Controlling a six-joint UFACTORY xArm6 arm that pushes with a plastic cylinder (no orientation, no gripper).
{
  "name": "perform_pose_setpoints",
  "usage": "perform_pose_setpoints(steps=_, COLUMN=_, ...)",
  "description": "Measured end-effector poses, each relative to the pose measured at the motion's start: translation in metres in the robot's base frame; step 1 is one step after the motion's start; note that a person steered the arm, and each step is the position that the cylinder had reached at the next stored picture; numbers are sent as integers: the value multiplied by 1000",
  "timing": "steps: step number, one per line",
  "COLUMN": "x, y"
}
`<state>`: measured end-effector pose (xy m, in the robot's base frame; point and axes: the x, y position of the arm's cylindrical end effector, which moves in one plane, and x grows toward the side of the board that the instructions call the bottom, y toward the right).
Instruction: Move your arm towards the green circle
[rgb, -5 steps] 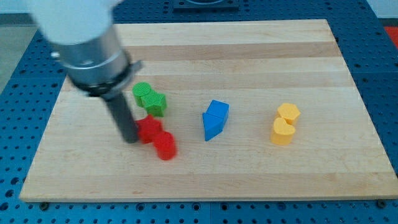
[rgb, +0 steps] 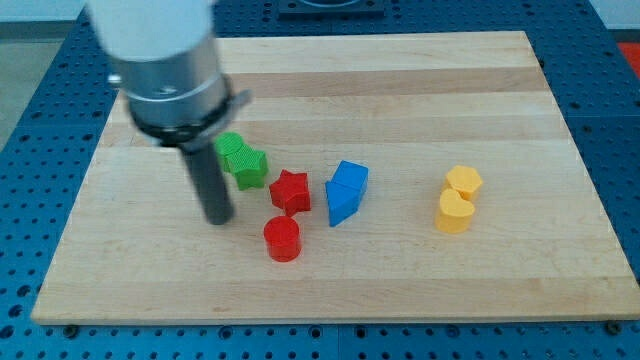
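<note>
The green circle (rgb: 229, 146) lies left of the board's middle, touching a green star (rgb: 249, 167) at its lower right. My dark rod comes down just left of the two green blocks and partly hides the circle's left edge. My tip (rgb: 218, 219) rests on the board below and slightly left of the green blocks, apart from them. A red star (rgb: 290, 191) lies to the right of the tip, and a red cylinder (rgb: 283, 240) lies to its lower right.
Two blue blocks (rgb: 346, 191) sit together right of the red star. A yellow block (rgb: 463, 182) and a yellow heart-like block (rgb: 454, 212) sit at the view's right. The wooden board (rgb: 400, 90) lies on a blue perforated table.
The arm has shifted slightly to the right. The red star and the red cylinder now lie further right, apart from the rod instead of against it.
</note>
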<state>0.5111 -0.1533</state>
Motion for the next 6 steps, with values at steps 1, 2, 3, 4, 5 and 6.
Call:
perform_pose_setpoints(steps=1, x=2, y=-25)
perform_pose_setpoints(steps=2, x=-67, y=-31)
perform_pose_setpoints(steps=3, x=-197, y=-31)
perform_pose_setpoints(steps=4, x=-235, y=-30)
perform_pose_setpoints(steps=5, x=-203, y=-11)
perform_pose_setpoints(steps=6, x=-166, y=-2)
